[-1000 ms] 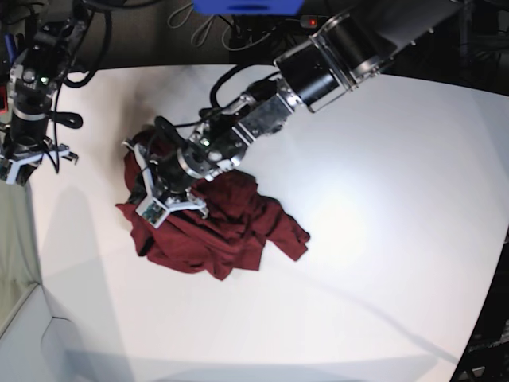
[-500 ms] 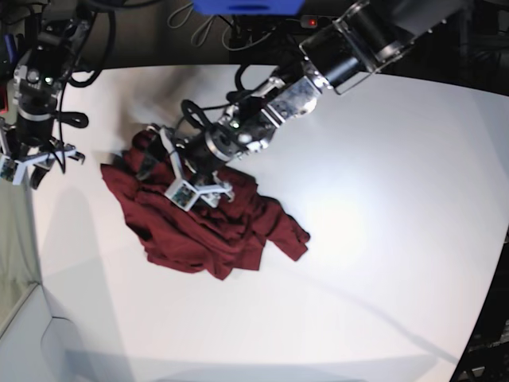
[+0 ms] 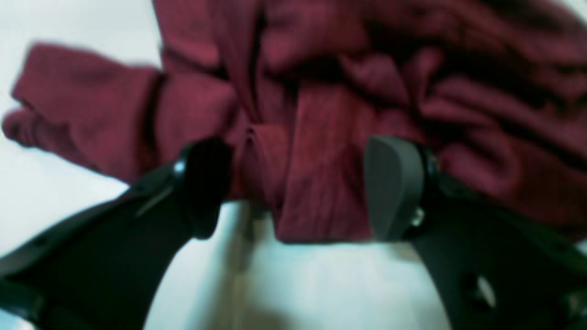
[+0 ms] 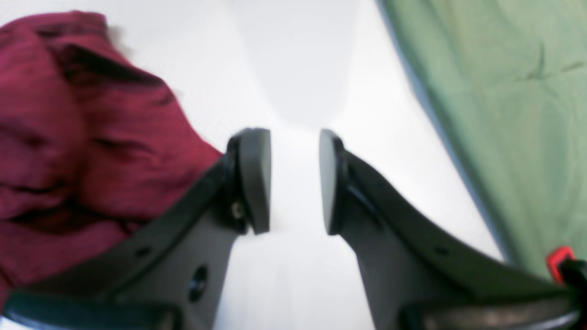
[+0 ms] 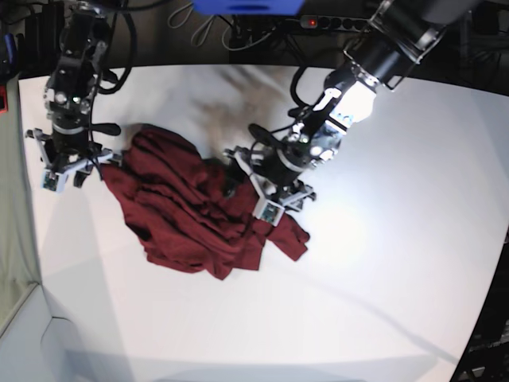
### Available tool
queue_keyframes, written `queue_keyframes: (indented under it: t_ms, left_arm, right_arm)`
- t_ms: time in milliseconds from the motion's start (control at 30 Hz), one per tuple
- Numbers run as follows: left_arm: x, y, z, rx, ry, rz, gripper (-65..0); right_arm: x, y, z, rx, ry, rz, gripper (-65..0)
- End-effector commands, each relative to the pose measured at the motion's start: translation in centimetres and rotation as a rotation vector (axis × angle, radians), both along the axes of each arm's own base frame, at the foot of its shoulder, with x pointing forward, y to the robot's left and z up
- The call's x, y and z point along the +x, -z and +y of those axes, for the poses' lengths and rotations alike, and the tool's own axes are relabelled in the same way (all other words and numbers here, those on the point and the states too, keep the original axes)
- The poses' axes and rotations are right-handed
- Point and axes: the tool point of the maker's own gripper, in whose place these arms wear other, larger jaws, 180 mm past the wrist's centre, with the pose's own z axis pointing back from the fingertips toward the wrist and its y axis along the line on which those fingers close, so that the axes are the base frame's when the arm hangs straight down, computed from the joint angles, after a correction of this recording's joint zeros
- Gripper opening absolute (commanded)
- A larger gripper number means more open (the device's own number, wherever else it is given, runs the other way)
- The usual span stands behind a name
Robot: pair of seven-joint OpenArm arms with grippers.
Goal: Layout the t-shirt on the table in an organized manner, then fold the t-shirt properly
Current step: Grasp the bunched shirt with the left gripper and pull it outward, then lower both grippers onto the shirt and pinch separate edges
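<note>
The maroon t-shirt [image 5: 187,211] lies crumpled on the left half of the white table [image 5: 382,263]. My left gripper [image 5: 269,199] hangs low over the shirt's right side. In the left wrist view this gripper [image 3: 298,188] is open, and a rumpled fold of the t-shirt [image 3: 321,114] lies between its fingers, resting on the table. My right gripper [image 5: 67,169] is at the shirt's upper left edge. In the right wrist view it [image 4: 293,181] is open with only bare table between the pads, and the t-shirt [image 4: 69,137] bunches just to its left.
A green surface [image 4: 504,114] lies past the table's edge, close to my right gripper, and shows at the far left [image 5: 12,239] of the base view. Cables and a blue object [image 5: 246,6] sit behind the back edge. A dark edge bounds the table's right side.
My left gripper let go, opened, and moved right across the shirt to its right side. My right gripper came in to the shirt's left edge and opened. The shirt spread out leftward.
</note>
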Motion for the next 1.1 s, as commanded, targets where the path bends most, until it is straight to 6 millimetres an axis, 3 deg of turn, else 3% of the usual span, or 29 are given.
queue_keyframes:
  t_ms: [0,200,333,533,667,767,900,1000,1067]
  left_arm:
    - [1.4,-2.4,-0.6,-0.035,0.003,-0.067,-19.4]
    - [1.5,-1.9,0.7,-0.045,-0.049,-0.046,-19.4]
    - [1.8,-1.7,1.3,-0.042,-0.067,-0.044,-19.3]
    - [2.7,-0.9,3.6,-0.029,-0.127,-0.025,-19.3]
    - [3.8,-1.9,7.5,-0.05,-0.23,-0.049,-19.3]
    - [4.2,-4.0,9.2,-0.089,-0.287,-0.095,-19.2]
    - [4.7,-7.9,9.7,-0.141,-0.308,-0.183,-19.2]
    - [4.9,-10.6,9.2,-0.179,-0.302,-0.242,-19.2]
    - [4.8,-11.6,8.1,-0.205,-0.286,-0.259,-19.2]
  right_arm:
    - [0.4,-0.5,-0.6,-0.027,-0.009,-0.013,-46.0]
    - [0.9,2.4,-0.2,-0.018,-0.049,0.064,-46.0]
    - [0.9,3.2,0.5,-0.004,-0.081,0.083,-46.0]
    - [1.6,4.6,4.2,0.058,-0.213,0.139,-46.0]
    - [1.9,5.3,8.5,0.084,-0.319,0.186,-46.1]
    - [0.7,6.5,12.0,0.122,-0.384,0.224,-46.4]
    - [-1.3,7.7,16.2,0.169,-0.462,0.258,-46.4]
    - [-2.6,7.7,19.5,0.191,-0.537,0.267,-46.5]
    - [-3.0,6.9,20.4,0.192,-0.563,0.249,-46.5]
